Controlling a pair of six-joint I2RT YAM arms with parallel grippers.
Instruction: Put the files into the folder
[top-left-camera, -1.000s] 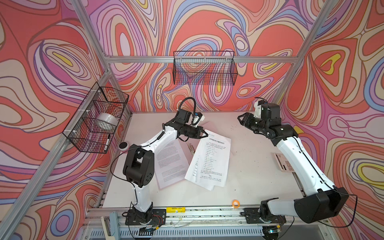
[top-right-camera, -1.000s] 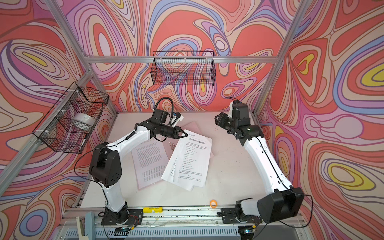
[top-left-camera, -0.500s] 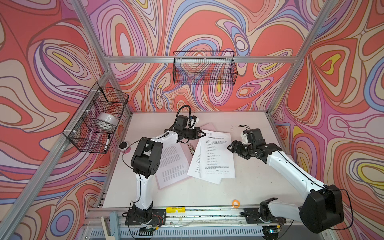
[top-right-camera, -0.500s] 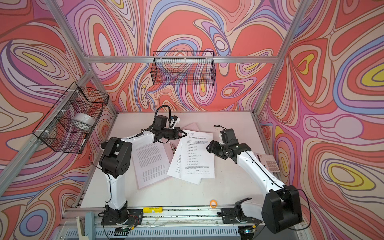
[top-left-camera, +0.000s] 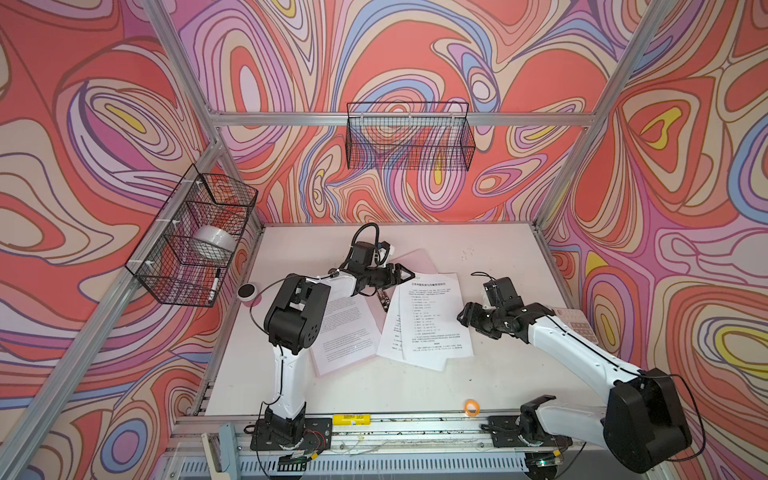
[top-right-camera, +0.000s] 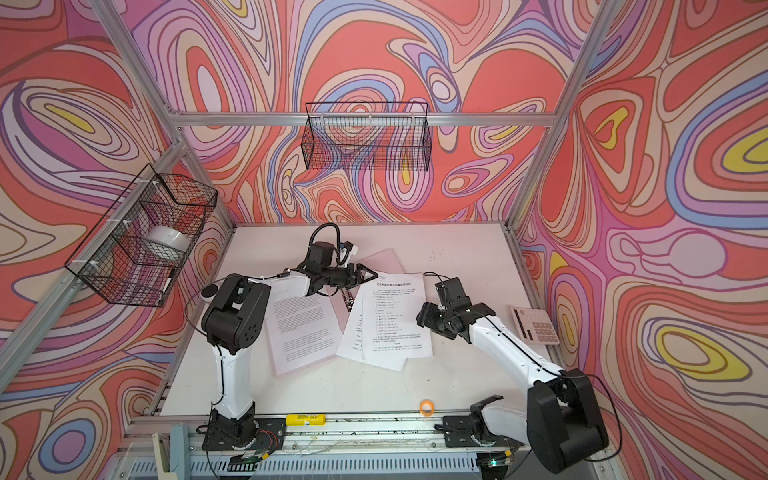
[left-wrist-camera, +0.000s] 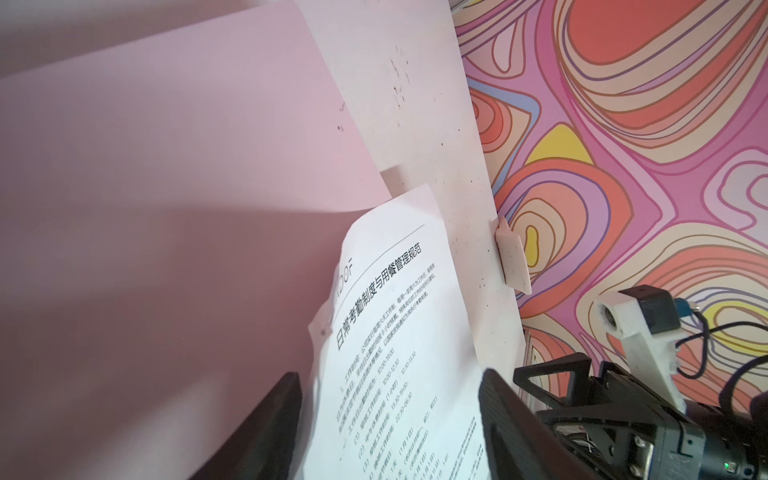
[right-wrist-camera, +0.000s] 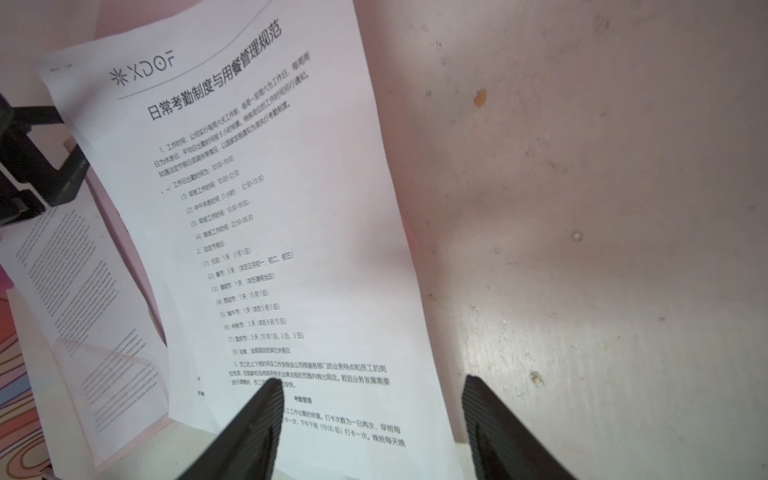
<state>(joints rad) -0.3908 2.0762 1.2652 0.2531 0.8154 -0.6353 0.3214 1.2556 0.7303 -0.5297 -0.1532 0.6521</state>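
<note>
The pale pink folder (top-left-camera: 417, 259) lies open on the table, mostly covered by the files. A white sheet with a heading and list lines (top-left-camera: 432, 320) (top-right-camera: 390, 324) lies on top of its right half. A densely printed sheet (top-left-camera: 345, 328) lies on its left half. The folder's metal clip (top-left-camera: 384, 297) shows between them. My left gripper (top-left-camera: 409, 274) (left-wrist-camera: 390, 374) is open at the heading sheet's far left corner; that sheet (left-wrist-camera: 395, 332) runs between its fingers. My right gripper (top-left-camera: 462, 318) (right-wrist-camera: 372, 380) is open, straddling the sheet's right edge (right-wrist-camera: 291, 249).
A pink calculator (top-left-camera: 577, 324) lies by the right wall. An orange ring (top-left-camera: 471, 407) and a yellow item (top-left-camera: 351, 419) sit at the front edge. A round black-and-white object (top-left-camera: 248, 291) is at the left. Wire baskets hang on the left wall (top-left-camera: 195, 237) and back wall (top-left-camera: 409, 141).
My left gripper has gone from shut to open at the sheet's corner. The right arm has come down from the back to the heading sheet's right edge. That sheet now lies straighter.
</note>
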